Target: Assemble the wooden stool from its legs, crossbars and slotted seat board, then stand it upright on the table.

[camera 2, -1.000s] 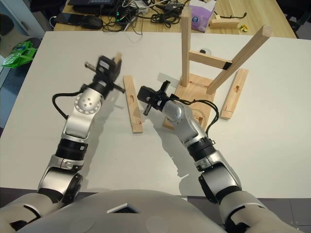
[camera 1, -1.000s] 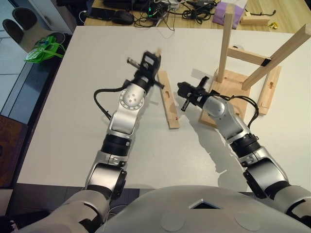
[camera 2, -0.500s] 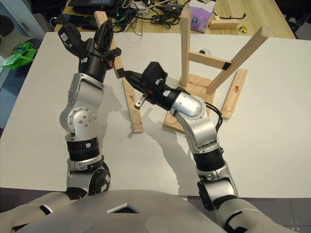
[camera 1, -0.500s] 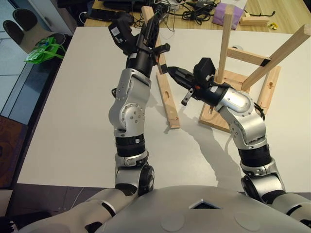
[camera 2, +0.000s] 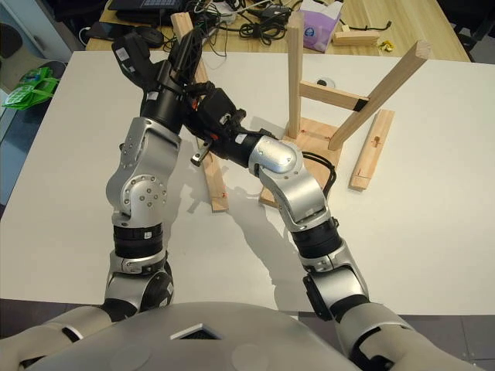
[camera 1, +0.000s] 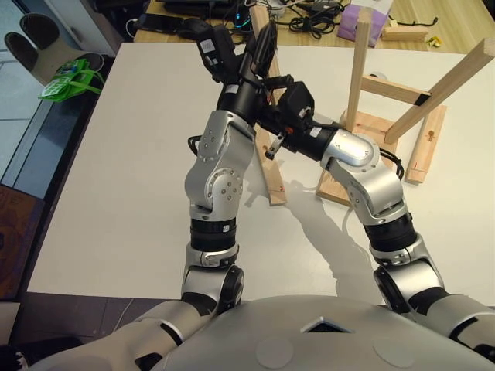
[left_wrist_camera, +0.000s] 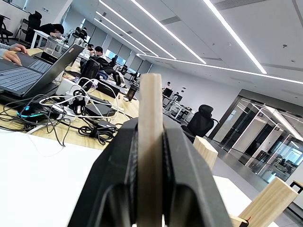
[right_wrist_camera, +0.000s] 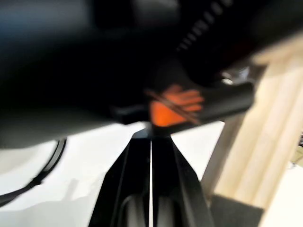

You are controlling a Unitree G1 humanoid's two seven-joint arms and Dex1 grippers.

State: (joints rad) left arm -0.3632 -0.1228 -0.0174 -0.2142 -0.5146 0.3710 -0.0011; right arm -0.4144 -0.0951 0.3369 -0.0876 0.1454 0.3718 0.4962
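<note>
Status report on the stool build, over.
Left gripper raised, shut on wooden crossbar. Right gripper shut, tight beside the left one. Stool half built, upside down, two legs in. Slotted bar lies below the arms.

My left arm point(camera 1: 219, 154) and right arm point(camera 1: 363, 166) in rounded silver shells, black rings at joints, screw-ringed disc point(camera 1: 222, 185) left of centre, thin black cables point(camera 1: 193, 144), orange patch point(right_wrist_camera: 173, 106) on black casing

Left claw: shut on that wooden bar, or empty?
Shut on it. In the left wrist view the wooden bar stands clamped between the two black fingers of the left claw, touching both.
</note>
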